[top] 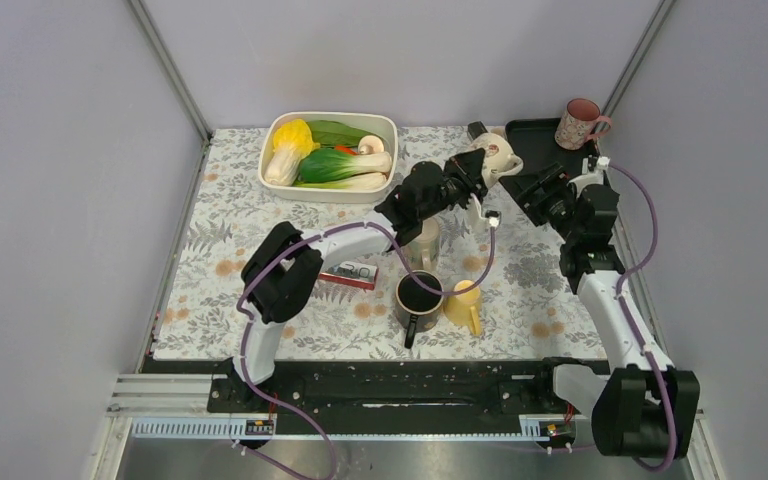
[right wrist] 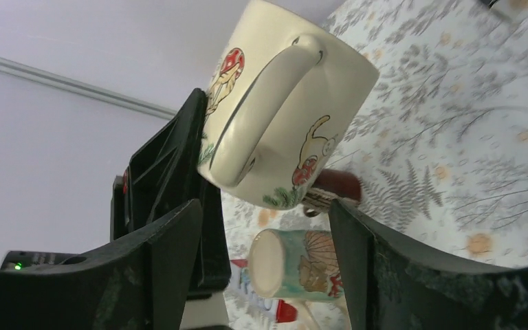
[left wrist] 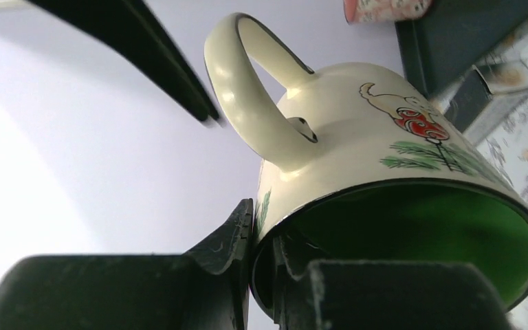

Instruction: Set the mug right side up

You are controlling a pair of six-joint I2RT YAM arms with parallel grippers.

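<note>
The cream mug (top: 497,152) hangs in the air just beside the left edge of the black tray (top: 538,140), tipped on its side above the flowered surface (top: 220,250). The left tool (top: 475,168) is clamped on its rim. In the left wrist view one finger (left wrist: 223,240) presses the outer wall and the other sits inside the green-glazed mouth, with the handle arching above. The right tool (top: 538,188) hovers just by the tray's near-left corner, its jaws spread wide. In its own view the mug sits beyond the fingertips, apart from both. The mug is painted with red-capped mushrooms, green sprigs and a small pale animal. A pink mug (top: 582,122) stands on the tray's far end. Well left of the tray, nearer the arms, lies a small red-and-white box (top: 350,272), its print too blurred to read.
</note>
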